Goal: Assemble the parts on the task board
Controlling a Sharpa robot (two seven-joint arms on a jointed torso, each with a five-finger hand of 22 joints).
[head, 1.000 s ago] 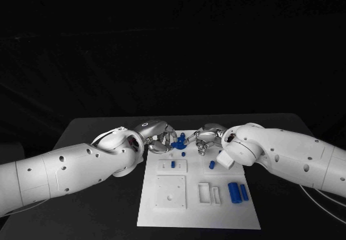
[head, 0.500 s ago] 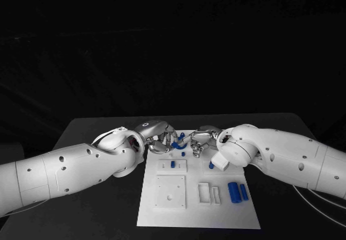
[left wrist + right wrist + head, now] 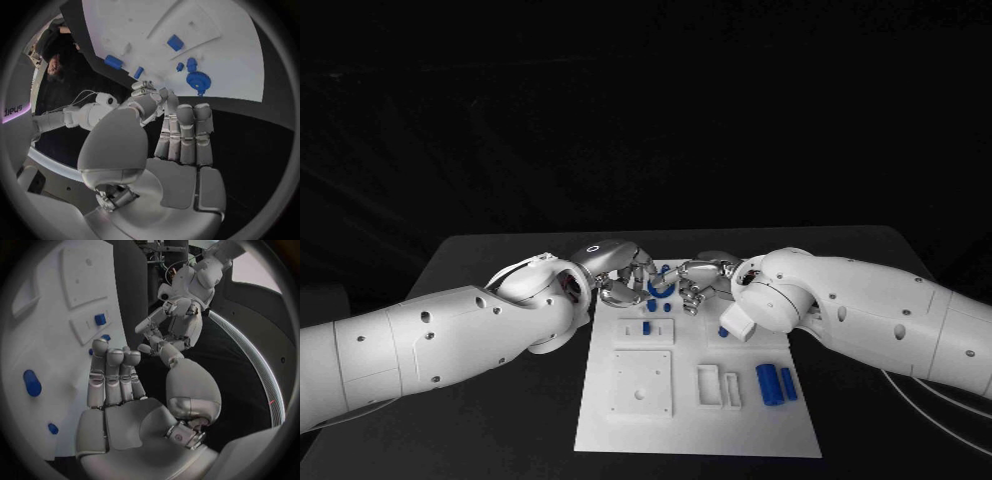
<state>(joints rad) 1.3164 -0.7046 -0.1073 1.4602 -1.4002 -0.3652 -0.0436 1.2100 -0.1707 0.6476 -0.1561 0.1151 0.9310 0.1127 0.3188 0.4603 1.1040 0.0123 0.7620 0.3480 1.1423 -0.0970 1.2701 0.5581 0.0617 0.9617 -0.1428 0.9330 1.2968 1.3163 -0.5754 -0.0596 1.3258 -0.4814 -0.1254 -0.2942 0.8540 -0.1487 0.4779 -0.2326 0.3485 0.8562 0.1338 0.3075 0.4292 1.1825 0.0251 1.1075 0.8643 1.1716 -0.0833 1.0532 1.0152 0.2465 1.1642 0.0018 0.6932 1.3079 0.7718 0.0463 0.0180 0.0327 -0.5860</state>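
On the near right part of the white task board (image 3: 697,420) two blue cylinders (image 3: 767,384) lie side by side, their long axes running from near to far, the left one thicker. Left of them sit a white slotted block (image 3: 710,386) and a white square plate (image 3: 640,383). Farther in, a small blue peg (image 3: 649,327) stands in a smaller white plate (image 3: 646,329).

At the far edge both hands meet above the board. The left hand (image 3: 620,272) has its fingers bent downward and side by side, nothing in them; the blue gear (image 3: 198,79) lies on the board just beyond its fingertips (image 3: 185,111), its stub pointing toward them. The right hand (image 3: 701,275) also has its fingers curled, holding nothing, the blue pieces close to it.
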